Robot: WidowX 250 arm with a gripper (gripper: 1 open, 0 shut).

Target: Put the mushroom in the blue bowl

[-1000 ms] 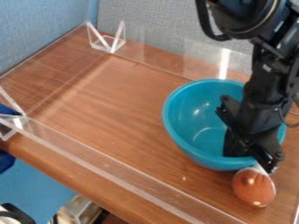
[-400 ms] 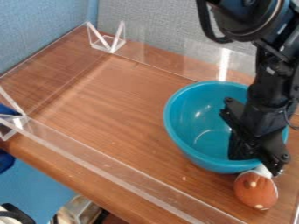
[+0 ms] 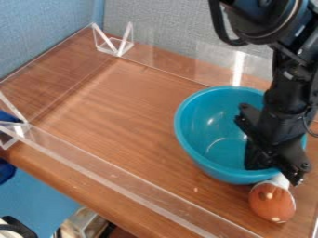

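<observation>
Wooden table (image 3: 112,112) fenced by a low clear plastic wall (image 3: 74,153), blue backdrop behind. At about four o'clock, black gripper (image 3: 288,175) pointing straight down, jaws pressed together right over the mushroom (image 3: 270,201), touching its top; whether actually pinching it, impossible to tell. Mushroom resting on the wood, reddish-brown cap up, just outside the bowl's five o'clock rim. Blue bowl (image 3: 211,125) at three o'clock, upright, partly behind the arm.
</observation>
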